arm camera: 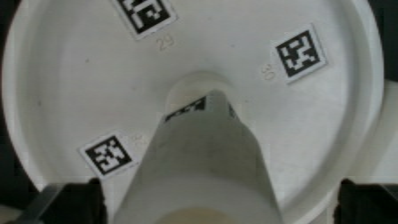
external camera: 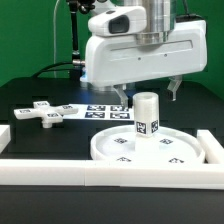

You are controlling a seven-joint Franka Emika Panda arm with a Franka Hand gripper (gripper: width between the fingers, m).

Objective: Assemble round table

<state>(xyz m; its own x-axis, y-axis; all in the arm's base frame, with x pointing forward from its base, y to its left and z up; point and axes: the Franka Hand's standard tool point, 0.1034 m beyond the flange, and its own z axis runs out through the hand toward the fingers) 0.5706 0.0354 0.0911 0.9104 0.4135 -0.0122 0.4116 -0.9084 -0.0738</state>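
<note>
The large rimmed round disc lies flat on the dark table near the front. The short cylindrical leg stands upright at its centre. My gripper hangs open just above the leg's top, one finger on each side and clear of it. In the wrist view the leg rises from the disc toward the camera, between the two dark fingers of my gripper, with gaps on both sides. The cross-shaped base piece lies on the table at the exterior view's left.
The marker board lies flat behind the disc. White border rails run along the front, at the left and at the right. The arm's white body looms over the disc.
</note>
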